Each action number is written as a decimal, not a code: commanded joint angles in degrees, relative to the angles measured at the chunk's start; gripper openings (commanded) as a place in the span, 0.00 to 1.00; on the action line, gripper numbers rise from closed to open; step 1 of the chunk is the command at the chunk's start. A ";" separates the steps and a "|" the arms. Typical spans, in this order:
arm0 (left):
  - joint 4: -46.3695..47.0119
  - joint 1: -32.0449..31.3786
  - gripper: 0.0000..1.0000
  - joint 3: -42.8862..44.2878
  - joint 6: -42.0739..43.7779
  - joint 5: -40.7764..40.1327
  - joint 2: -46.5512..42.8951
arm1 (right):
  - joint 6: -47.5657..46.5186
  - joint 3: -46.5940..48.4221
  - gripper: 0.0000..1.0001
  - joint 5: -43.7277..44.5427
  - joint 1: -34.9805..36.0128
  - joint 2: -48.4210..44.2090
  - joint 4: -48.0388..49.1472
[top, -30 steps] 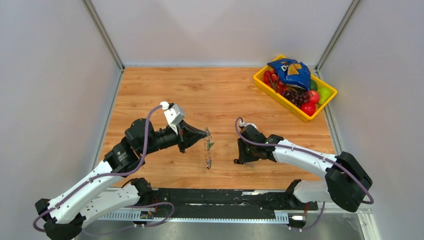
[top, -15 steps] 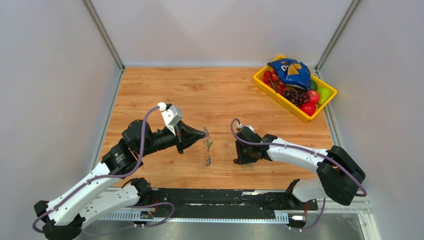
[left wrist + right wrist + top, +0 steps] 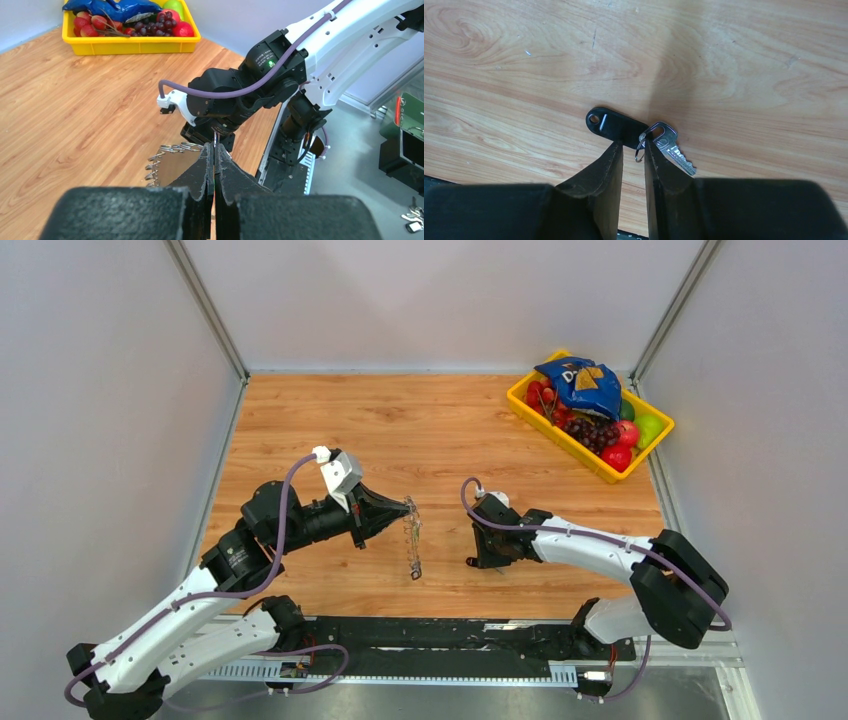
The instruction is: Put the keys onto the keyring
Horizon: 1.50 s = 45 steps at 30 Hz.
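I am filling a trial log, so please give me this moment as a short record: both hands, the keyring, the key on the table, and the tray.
left hand: shut on the keyring, raised above the table
keyring: hangs from the left hand, toothed-looking edge
right hand: narrowly open, low, fingers either side of a small ring
key: flat on the table, joined by the small ring to a black tag
tray: yellow, far right corner, holds fruit and a blue bag
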 commanded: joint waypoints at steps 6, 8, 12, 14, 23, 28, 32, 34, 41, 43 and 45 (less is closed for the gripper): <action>2.21 0.00 0.00 1.35 1.00 0.64 -0.58 | 1.69 0.96 0.19 1.74 0.28 -1.94 -0.48; 2.43 -0.01 0.00 1.29 0.85 0.70 -0.50 | 1.93 0.78 0.17 2.17 0.29 -2.51 -0.92; 2.89 0.02 0.00 1.21 0.65 1.06 -0.30 | 2.10 0.64 0.12 2.89 0.32 -3.13 -1.47; 3.03 -0.01 0.00 1.20 0.56 1.21 -0.31 | 2.18 0.68 0.08 3.06 0.31 -3.12 -1.70; 2.99 0.03 0.00 1.19 0.46 1.15 -0.47 | 1.91 0.43 0.00 4.34 0.27 -2.93 -2.60; 3.09 0.01 0.00 1.19 0.30 1.10 -0.50 | 1.91 -0.01 0.00 4.83 0.30 -3.06 -2.63; 3.32 0.05 0.00 1.19 0.05 1.12 -0.55 | 1.91 0.09 0.00 5.62 0.29 -5.14 -2.92; 3.50 0.05 0.00 1.19 -0.02 1.22 -0.48 | 1.77 0.43 0.00 5.83 0.31 -6.66 -3.11; 4.19 0.03 0.00 1.19 -0.28 1.48 -0.01 | 1.39 1.52 0.00 5.92 0.31 -10.19 -4.42; 4.28 0.03 0.00 1.24 -0.39 1.62 0.12 | 1.39 1.79 0.00 5.71 0.28 -11.07 -4.46; 4.42 0.02 0.00 1.34 -0.47 1.82 0.21 | 1.15 2.61 0.00 5.63 0.27 -12.22 -4.47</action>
